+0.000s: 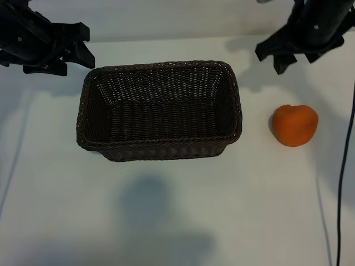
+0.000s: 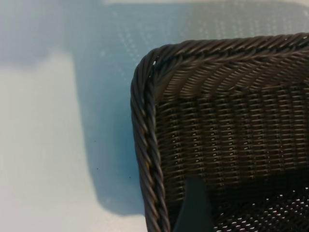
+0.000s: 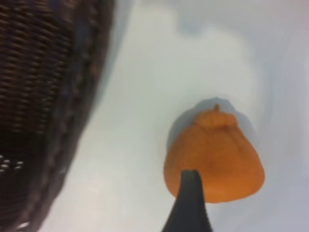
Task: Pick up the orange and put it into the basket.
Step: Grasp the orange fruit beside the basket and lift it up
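Observation:
The orange [image 1: 294,125] rests on the white table to the right of the basket [image 1: 94,83], apart from it. The dark-brown wicker basket stands at the table's middle with nothing inside. My right gripper [image 1: 272,60] hovers open behind the orange, holding nothing. In the right wrist view the orange [image 3: 215,154] lies just beyond one dark finger [image 3: 191,200], with the basket's wall [image 3: 43,96] off to one side. At the basket's far left corner my left gripper [image 1: 86,47] hangs open. The left wrist view shows that corner's braided rim [image 2: 145,121] and one finger [image 2: 195,208] over the basket.
A black cable [image 1: 346,183] runs down the right edge of the table. A soft shadow [image 1: 155,216] falls on the table in front of the basket.

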